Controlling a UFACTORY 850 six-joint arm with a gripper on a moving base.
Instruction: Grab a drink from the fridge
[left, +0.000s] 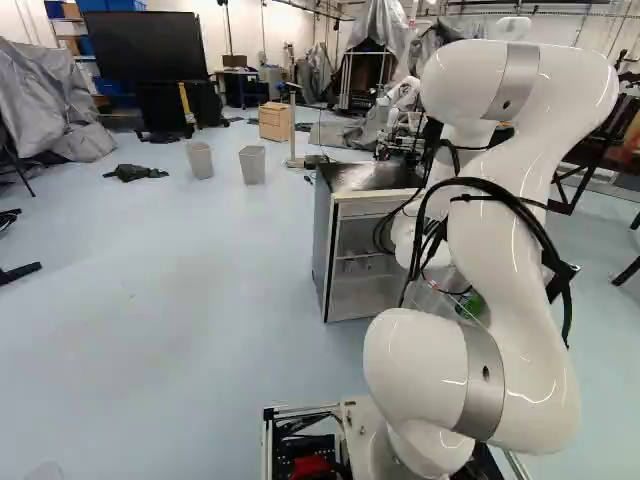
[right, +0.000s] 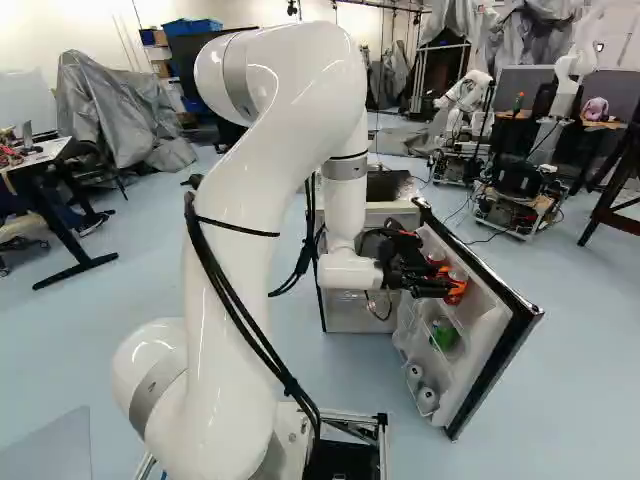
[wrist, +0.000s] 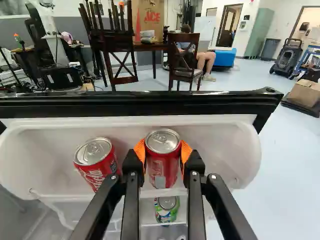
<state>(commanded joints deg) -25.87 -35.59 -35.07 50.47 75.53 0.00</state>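
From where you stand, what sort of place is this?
Probably a robotics lab or workshop: a second white robot arm on a wheeled cart stands beyond the small open fridge, grey plastic sheeting drapes tall equipment, and a long-legged work desk holds a laptop.

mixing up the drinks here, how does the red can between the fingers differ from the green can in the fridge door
The red can is gripped between the fingers, while the green can has no finger on it. The red can is at the upper door shelf; the green can sits lower down. The red can is mostly red, the green can green with some white. Both have silvery lids facing up.
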